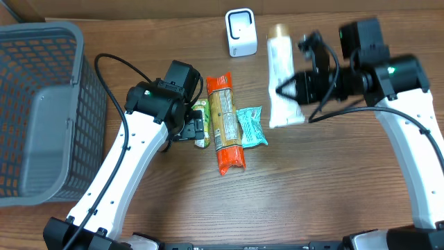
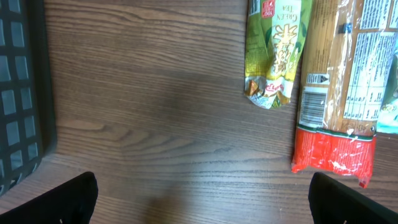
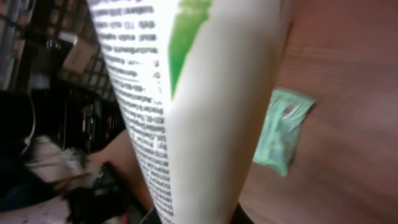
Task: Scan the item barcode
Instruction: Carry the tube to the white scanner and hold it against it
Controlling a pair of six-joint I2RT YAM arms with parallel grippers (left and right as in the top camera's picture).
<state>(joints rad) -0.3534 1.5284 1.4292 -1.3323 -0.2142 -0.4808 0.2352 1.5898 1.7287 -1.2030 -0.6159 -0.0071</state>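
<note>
I am looking down on a dark, wood-grain table (image 1: 333,187) with a strip of brown cardboard (image 1: 139,8) along its far edge. A grey mesh basket (image 1: 41,104) takes up the left end. A small white scanner (image 1: 240,32) stands upright near the far edge, about the middle. In the centre lie three packets close together: a long orange-ended noodle packet (image 1: 225,125), a green tea sachet (image 2: 277,50) just to its left and a teal sachet (image 1: 251,126) touching its right side. My left gripper (image 1: 199,128) hovers over the green sachet with its fingers spread wide and nothing between them; in its wrist view only the two dark fingertips show, at the bottom corners. My right gripper (image 1: 283,90) is pinched tight across the white tube (image 1: 281,66), gripping it around mid-length. The tube sits just right of the scanner, lengthwise across the table's depth, its gold cap toward the far edge and level with the scanner and its flat crimped end toward me. It is clear of the table. Up close, from the right wrist, the tube fills the view: a glossy white body, a green swoosh and a block of fine black print, with no barcode in sight on that face.
</note>
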